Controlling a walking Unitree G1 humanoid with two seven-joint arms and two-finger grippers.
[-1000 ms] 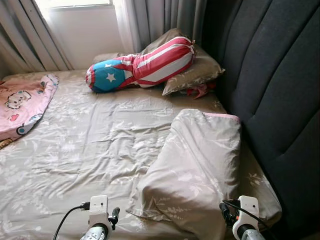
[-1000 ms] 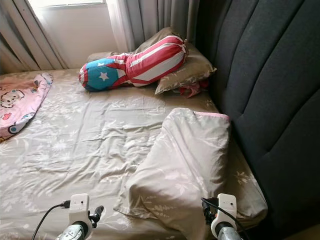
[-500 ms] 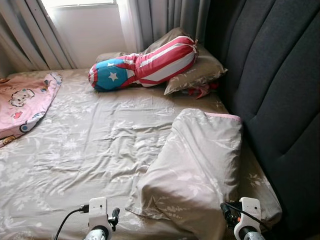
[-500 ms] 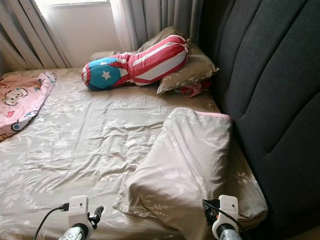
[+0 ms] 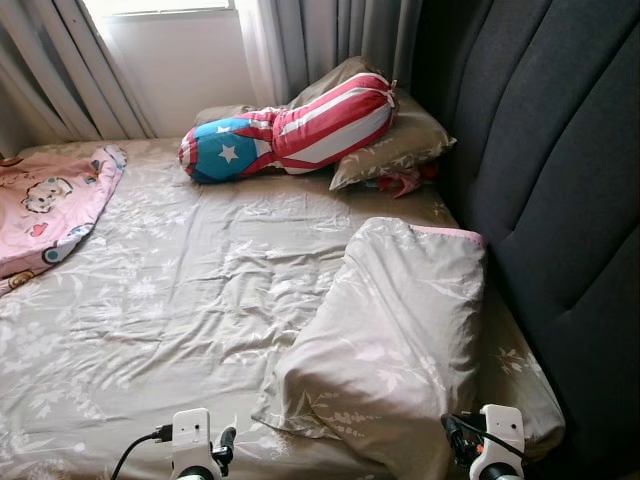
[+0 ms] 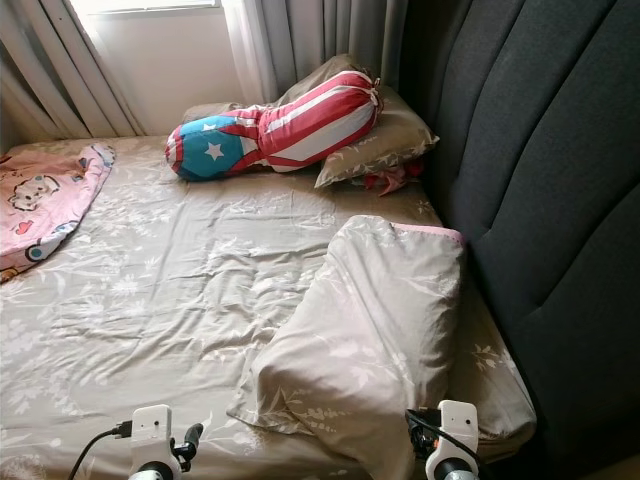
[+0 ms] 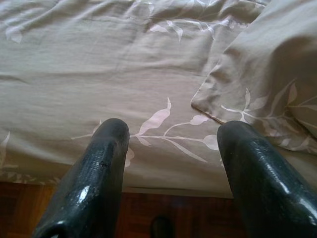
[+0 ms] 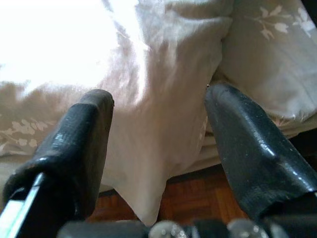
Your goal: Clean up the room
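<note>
Beige leaf-print sheets cover the bed (image 5: 190, 300), wrinkled across its middle, with a dark padded headboard (image 5: 560, 170) along the right and grey curtains (image 5: 330, 40) beside a bright window at the far end. A large beige pillow (image 5: 395, 340) lies askew on the near right, its near end drooping over the mattress edge above the wooden floor (image 8: 198, 196). A pink cartoon blanket (image 5: 45, 205) is bunched at the far left. At the far right a red, white and blue starred bolster (image 5: 290, 130) rests on a second beige pillow (image 5: 400, 145), a small red item (image 5: 400, 182) just beside it. The left hand (image 7: 171, 134) hovers open and empty over the near bed edge. The right hand (image 8: 158, 104) is open and empty before the drooping pillow.
</note>
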